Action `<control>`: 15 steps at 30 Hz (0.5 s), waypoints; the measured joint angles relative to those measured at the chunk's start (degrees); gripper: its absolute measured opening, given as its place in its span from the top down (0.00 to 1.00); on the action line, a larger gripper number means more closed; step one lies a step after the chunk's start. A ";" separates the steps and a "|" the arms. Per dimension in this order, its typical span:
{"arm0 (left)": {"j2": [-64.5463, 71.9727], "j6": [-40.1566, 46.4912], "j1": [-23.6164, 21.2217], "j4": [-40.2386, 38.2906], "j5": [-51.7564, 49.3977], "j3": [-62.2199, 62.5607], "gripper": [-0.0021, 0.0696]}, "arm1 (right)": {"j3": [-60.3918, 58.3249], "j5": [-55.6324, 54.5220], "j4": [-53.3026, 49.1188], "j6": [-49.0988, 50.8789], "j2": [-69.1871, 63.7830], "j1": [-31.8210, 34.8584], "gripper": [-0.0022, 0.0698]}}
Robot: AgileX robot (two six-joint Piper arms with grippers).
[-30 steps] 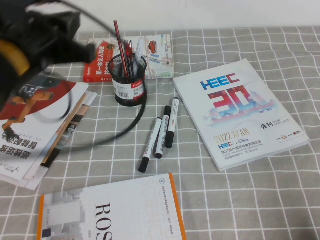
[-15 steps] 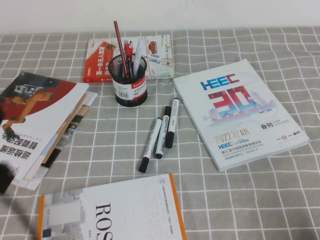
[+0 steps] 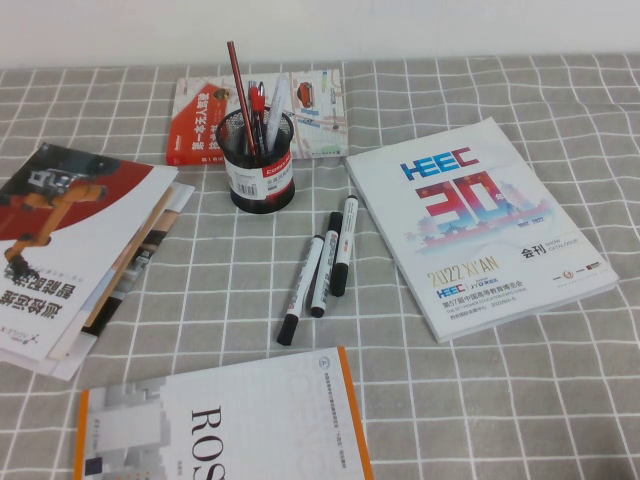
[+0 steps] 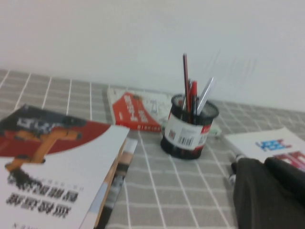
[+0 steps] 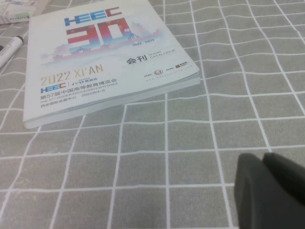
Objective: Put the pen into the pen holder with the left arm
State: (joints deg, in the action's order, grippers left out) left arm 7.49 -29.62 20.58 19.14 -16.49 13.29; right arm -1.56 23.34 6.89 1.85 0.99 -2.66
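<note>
The pen [image 3: 237,88], a thin dark-red stick, stands upright in the black mesh pen holder [image 3: 262,172] at the back of the table, with a short red pen and others beside it. In the left wrist view the pen [image 4: 185,71] sticks up out of the holder [image 4: 187,132]. My left gripper [image 4: 263,162] is shut and empty, high over the table and well back from the holder. My right gripper [image 5: 263,157] is shut and empty over bare cloth near the HEEC booklet. Only a bit of my right arm shows in the high view, at the bottom right corner.
Three white markers with black caps [image 3: 320,265] lie in front of the holder. A white HEEC booklet [image 3: 480,220] lies to the right, a red book [image 3: 205,125] behind the holder, a magazine stack [image 3: 80,240] at the left, an orange-edged book [image 3: 220,420] at the front.
My left arm has drawn back from the upper left near the holder and left the high view. The pen stays standing in the holder.
</note>
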 joint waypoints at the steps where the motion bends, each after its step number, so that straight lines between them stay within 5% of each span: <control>1: 0.00 0.00 0.00 -0.11 0.00 -0.76 0.97 | 0.00 0.00 0.00 0.00 0.00 0.00 0.99; 15: -0.23 0.90 0.00 -0.11 -0.96 -5.49 0.97 | 0.00 0.00 0.00 0.00 0.00 0.00 0.99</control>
State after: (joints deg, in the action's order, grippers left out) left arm 7.26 -28.72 20.58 19.03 -17.45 7.80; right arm -1.56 23.34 6.89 1.85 0.99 -2.66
